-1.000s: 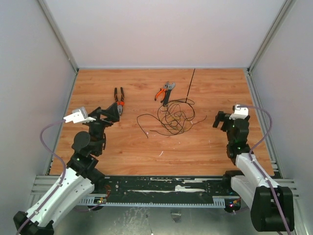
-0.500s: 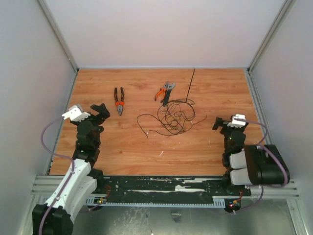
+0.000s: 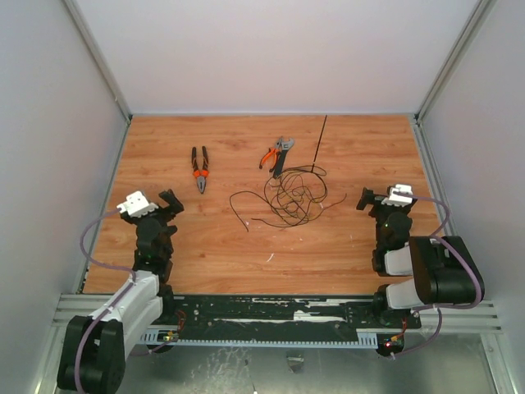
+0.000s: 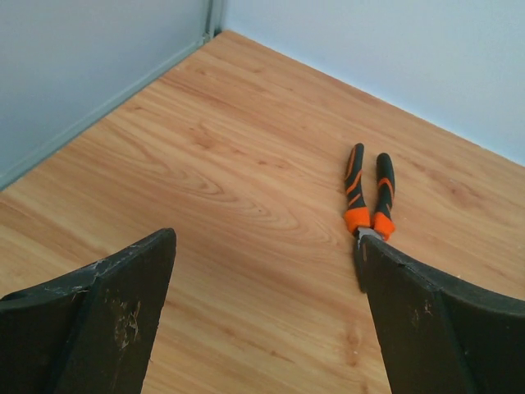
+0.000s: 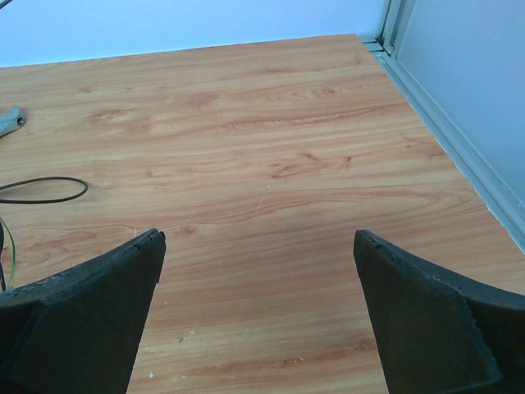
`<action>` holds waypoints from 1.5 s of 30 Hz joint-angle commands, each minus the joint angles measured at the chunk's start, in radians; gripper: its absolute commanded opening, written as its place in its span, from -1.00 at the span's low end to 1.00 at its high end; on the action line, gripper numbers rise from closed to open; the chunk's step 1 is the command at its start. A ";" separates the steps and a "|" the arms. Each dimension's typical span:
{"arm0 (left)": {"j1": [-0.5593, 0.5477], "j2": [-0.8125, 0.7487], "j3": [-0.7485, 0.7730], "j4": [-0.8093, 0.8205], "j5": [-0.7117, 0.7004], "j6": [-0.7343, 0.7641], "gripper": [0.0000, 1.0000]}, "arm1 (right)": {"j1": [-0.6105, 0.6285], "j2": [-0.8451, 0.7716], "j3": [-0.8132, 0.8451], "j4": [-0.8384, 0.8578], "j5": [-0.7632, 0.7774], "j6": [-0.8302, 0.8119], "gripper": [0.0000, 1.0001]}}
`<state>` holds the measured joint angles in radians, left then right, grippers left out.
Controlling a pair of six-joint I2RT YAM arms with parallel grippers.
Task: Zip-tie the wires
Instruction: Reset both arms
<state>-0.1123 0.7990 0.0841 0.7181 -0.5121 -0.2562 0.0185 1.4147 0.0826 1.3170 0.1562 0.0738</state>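
Note:
The wires lie in loose dark loops on the wooden table near its middle; one loop shows at the left edge of the right wrist view. The zip tie, a thin straight black strip, lies behind them toward the back. My left gripper is folded back at the near left, open and empty, well left of the wires. My right gripper sits at the near right, open and empty, to the right of the wires.
Orange-and-black long-nose pliers lie at the back left, ahead of my left gripper. A second orange-handled tool lies just behind the wires. White walls enclose the table on three sides.
Both arms have drawn back toward their bases and folded down. The left gripper moved away from the long-nose pliers. Wires, zip tie and tools have not moved.

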 commanded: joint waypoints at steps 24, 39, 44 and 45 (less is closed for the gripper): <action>0.020 0.627 0.016 0.565 0.146 0.164 0.97 | -0.004 0.000 0.012 0.011 0.005 -0.015 0.98; 0.020 0.642 0.006 0.609 0.139 0.170 0.97 | -0.004 0.000 0.012 0.013 0.003 -0.015 0.98; 0.020 0.642 0.008 0.606 0.139 0.169 0.97 | -0.004 0.000 0.010 0.013 0.003 -0.015 0.98; 0.020 0.641 0.006 0.606 0.139 0.169 0.97 | -0.003 0.000 0.009 0.014 0.003 -0.016 0.98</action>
